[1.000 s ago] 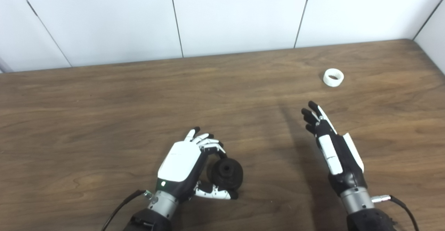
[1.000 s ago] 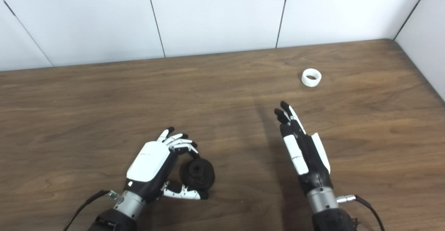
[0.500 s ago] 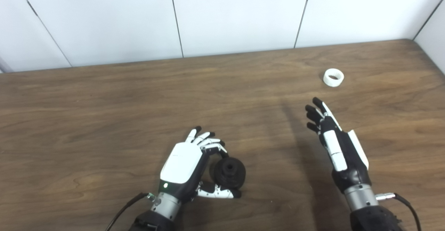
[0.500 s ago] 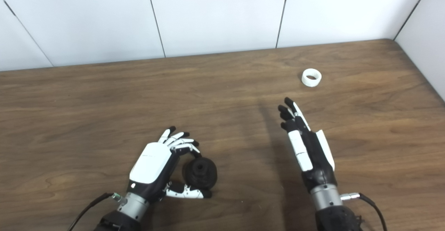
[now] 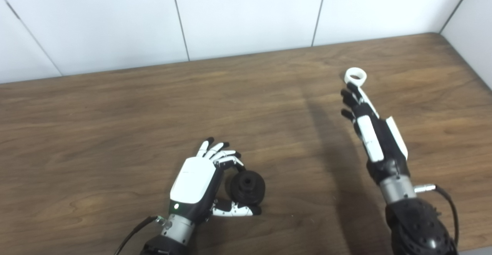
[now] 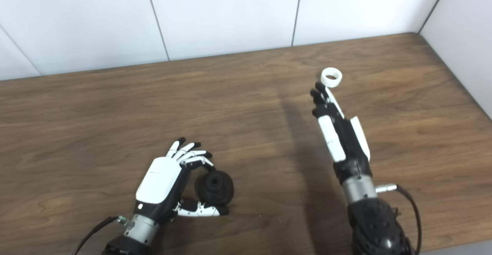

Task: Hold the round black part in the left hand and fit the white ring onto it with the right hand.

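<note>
My left hand [image 5: 200,178] cupped the round black part [image 5: 247,186] near me while my right hand's [image 5: 369,120] extended, unclosed fingers reached the white ring [image 5: 355,75] far right, risking nudging it away.

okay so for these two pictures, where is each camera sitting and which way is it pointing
Left eye view: on the head, looking down at the table; both arms enter from the bottom, left hand around the black part.
Right eye view: beside it, slightly to the right, same downward look; right hand stretched toward the white ring.
Shared: table, both hands, both parts, white wall behind.
</note>
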Robot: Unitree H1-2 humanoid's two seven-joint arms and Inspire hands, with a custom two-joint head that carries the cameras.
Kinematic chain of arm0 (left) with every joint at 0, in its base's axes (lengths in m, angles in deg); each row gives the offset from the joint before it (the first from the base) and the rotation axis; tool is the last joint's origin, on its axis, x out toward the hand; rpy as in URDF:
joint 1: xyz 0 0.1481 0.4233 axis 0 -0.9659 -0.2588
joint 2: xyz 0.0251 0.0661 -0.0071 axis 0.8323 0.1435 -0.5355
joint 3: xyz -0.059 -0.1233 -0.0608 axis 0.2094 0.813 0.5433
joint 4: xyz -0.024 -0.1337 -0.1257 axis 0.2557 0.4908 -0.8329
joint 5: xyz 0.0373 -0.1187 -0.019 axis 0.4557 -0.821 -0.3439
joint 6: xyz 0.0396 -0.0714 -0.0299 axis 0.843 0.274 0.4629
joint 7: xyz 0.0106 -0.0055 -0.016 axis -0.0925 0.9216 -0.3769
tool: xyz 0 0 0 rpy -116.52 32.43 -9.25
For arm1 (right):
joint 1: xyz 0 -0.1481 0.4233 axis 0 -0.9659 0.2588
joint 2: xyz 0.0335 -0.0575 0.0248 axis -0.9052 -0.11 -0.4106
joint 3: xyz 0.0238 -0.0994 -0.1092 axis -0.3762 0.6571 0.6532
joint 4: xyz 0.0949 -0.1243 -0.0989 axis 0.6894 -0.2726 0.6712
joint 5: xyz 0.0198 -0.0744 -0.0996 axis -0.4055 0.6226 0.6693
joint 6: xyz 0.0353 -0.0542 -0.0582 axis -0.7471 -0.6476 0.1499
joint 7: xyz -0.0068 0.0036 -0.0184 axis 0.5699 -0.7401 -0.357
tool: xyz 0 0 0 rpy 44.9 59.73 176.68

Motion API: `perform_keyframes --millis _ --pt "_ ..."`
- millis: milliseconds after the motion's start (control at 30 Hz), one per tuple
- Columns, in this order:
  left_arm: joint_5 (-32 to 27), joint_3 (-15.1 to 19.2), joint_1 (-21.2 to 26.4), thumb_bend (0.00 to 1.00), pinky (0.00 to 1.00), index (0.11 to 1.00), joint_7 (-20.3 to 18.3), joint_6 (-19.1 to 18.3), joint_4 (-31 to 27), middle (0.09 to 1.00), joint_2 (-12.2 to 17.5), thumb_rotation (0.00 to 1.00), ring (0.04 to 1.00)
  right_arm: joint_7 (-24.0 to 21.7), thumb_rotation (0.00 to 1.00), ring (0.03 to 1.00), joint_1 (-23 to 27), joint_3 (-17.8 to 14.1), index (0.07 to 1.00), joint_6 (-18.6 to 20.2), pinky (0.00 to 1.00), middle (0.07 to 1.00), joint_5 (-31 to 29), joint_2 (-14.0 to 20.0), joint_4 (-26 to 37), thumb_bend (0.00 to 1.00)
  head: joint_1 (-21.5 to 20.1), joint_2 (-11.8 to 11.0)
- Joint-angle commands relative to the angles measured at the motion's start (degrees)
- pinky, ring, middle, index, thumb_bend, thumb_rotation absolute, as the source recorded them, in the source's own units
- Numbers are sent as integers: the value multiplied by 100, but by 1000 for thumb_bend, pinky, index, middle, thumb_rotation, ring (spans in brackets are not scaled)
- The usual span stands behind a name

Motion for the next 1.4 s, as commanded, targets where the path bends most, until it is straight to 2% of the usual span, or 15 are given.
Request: perform_keyframes --millis 0,100,133,267,367,433,500,633,700,833,1167,1367 --pt "209 -41 -84 525 1000 484 -46 35 164 774 170 58 896 16 620 936 223 -126 934 132 847 922 106 64 246 535 -23 -26" --pt "223 -35 -80 525 1000 484 -69 27 170 776 208 58 897 -9 520 950 420 -180 933 346 881 935 385 186 263 547 -147 -138" --pt "221 -33 -82 525 1000 485 -81 25 163 777 219 58 898 -2 440 947 489 -174 927 346 904 931 568 261 243 557 -147 -138" --pt "171 -6 -95 525 1000 484 19 107 216 773 250 56 888 33 288 931 817 -209 907 271 955 912 1070 521 2 618 -405 -286" --pt "140 18 -110 525 1000 484 57 148 232 772 268 55 886 40 235 913 1059 -229 897 224 889 905 1322 685 -193 650 -542 -369" --pt "127 27 -112 525 1000 484 75 163 250 769 282 55 884 44 224 893 1204 -262 885 162 826 900 1395 762 -342 686 -575 -391" --pt "103 35 -112 524 1000 484 121 202 285 768 303 55 885 36 227 884 1387 -285 880 174 812 896 1492 880 -522 703 -666 -449" --pt "73 54 -118 525 1000 484 197 264 336 766 325 55 886 21 251 879 1696 -319 861 280 845 892 1712 1073 -839 745 -718 -481" --pt "90 63 -124 525 1000 484 212 282 346 767 336 56 885 20 238 886 1899 -346 853 206 856 894 1744 1217 -1125 755 -743 -502" --pt "101 83 -130 525 1000 484 225 324 371 768 344 57 884 -44 242 899 2151 -364 848 279 844 902 1748 1404 -1484 771 -779 -547" --pt "186 73 -143 525 1000 484 318 344 497 768 344 58 883 -237 269 905 2690 -151 838 659 852 901 2112 1730 -2246 785 -874 -842" --pt "140 82 -165 525 1000 484 427 404 566 761 332 58 877 -277 257 926 2970 -3 839 584 866 907 2251 1931 -2729 784 -870 -964"
